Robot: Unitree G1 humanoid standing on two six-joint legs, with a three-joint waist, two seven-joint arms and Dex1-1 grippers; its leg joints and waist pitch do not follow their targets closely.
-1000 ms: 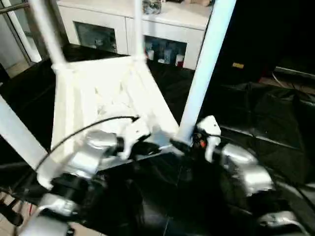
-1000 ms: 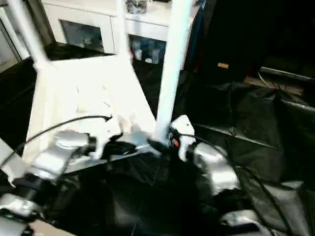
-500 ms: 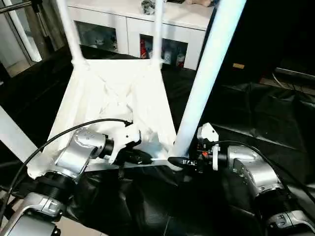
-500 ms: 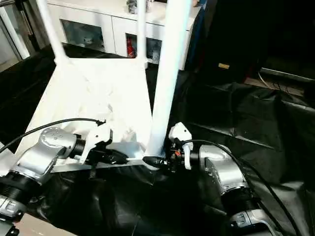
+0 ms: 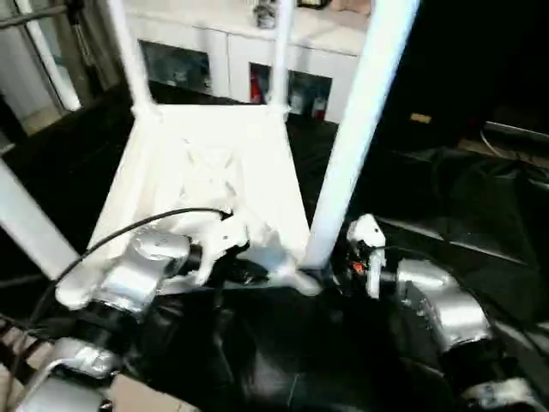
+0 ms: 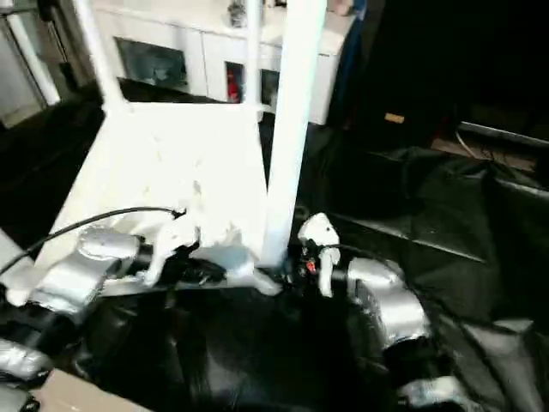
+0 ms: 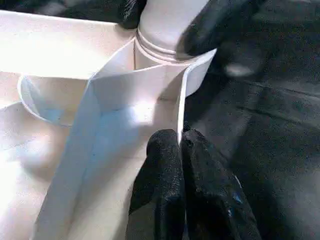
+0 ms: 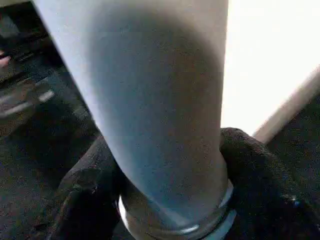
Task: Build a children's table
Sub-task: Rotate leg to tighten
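Observation:
The white children's table lies upside down on a black sheet, its ribbed top (image 5: 214, 172) facing up and its tube legs pointing upward. My left gripper (image 5: 257, 273) is shut on the thin rim wall of the top (image 7: 150, 90), right beside the near right corner socket. The near right leg (image 5: 352, 146) stands in that socket. My right gripper (image 5: 333, 273) is closed around this leg's base, one black finger (image 8: 250, 170) pressed on each side of the tube (image 8: 160, 100).
Two more legs (image 5: 129, 51) (image 5: 281, 51) rise at the far corners and one (image 5: 34, 232) at the near left. A white cabinet with glass doors (image 5: 223, 51) stands behind. The crumpled black sheet (image 5: 446, 197) covers the floor to the right.
The view has shifted and tilted. My right gripper's fingers have drawn in around the base of the near right leg. The left gripper keeps its pinch on the rim.

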